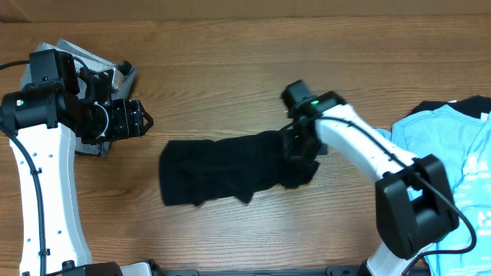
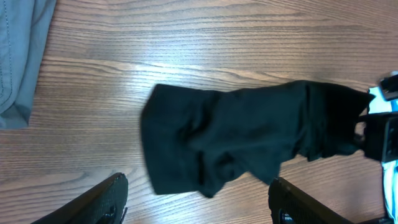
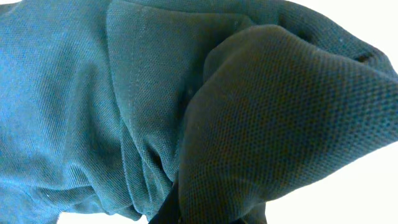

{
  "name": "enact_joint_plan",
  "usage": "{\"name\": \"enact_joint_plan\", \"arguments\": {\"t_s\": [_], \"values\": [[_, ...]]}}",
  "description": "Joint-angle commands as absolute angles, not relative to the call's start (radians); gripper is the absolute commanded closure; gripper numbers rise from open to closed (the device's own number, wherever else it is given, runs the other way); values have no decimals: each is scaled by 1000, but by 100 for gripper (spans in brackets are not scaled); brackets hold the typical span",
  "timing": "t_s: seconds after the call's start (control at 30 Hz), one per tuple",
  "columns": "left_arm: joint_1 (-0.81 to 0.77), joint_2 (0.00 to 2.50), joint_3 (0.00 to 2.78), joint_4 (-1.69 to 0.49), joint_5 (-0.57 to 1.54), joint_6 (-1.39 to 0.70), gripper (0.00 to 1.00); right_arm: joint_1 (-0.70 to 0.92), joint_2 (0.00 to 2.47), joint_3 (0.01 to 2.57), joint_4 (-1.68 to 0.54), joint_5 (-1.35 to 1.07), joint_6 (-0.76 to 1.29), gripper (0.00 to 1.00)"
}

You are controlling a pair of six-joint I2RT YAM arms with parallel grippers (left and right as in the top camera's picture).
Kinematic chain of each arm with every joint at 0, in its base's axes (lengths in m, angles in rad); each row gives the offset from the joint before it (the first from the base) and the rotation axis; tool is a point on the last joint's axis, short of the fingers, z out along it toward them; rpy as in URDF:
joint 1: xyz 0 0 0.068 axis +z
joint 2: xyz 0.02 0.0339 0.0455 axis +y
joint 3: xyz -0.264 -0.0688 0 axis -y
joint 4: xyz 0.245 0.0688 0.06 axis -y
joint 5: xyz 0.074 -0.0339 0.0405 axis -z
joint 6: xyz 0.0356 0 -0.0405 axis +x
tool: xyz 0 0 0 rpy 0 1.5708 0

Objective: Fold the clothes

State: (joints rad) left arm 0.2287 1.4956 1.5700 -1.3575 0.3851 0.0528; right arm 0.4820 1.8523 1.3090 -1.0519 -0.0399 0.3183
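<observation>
Black T-shirt [image 1: 222, 170] lies bunched in a long rumpled strip across the middle of the worktop [image 1: 230, 69], closer to the near edge. Right gripper [image 1: 298, 149] sits on its right end. The fingers are buried in cloth in the right wrist view, but they read as closed, and the fabric draws to a peak toward them, so probably pinched on the shirt. Left gripper [image 1: 140, 119] hangs near the left edge with fingers spread wide, holding nothing, well clear of the shirt's left end. Grey shorts [image 2: 18, 56] sit at the far-left corner beside that arm; light blue T-shirt [image 1: 441, 149] is at the right edge, partly cut off. Handling guess: light, limp knit with no stiffness, so it will sag and drag rather than slide flat, and creases stay where they fall. Best hold looks like a hem or shoulder corner pinched through one layer, with the free left end as the obvious second grip. Sleeves, collar and neck print can't be picked out in the bunch. Layer count under the right fingers is unknown. The right wrist view shows only fabric.
</observation>
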Motion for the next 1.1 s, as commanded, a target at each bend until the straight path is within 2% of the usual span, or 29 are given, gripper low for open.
{"name": "enact_joint_plan", "arguments": {"t_s": [0.0,0.17,0.33,0.47,0.6,0.9,1.07], "values": [[222,1484,1587,-1353,386,67,24,562,1823,1337,-1029,-20,349,96],[222,1484,1587,-1354,386,67,24,600,1822,1359,-1097,218,376,96],[222,1484,1587,-1352,386,67,23,533,1817,1434,-1206,376,375,96],[222,1484,1587,-1354,386,67,24,466,1813,1524,-1280,369,374,96],[222,1484,1587,-1351,386,67,24,466,1813,1608,-1330,304,315,96],[222,1484,1587,-1362,386,67,25,500,1816,1560,-1274,294,313,95],[222,1484,1587,-1357,386,67,24,526,1816,1557,-1216,189,314,92]]}}
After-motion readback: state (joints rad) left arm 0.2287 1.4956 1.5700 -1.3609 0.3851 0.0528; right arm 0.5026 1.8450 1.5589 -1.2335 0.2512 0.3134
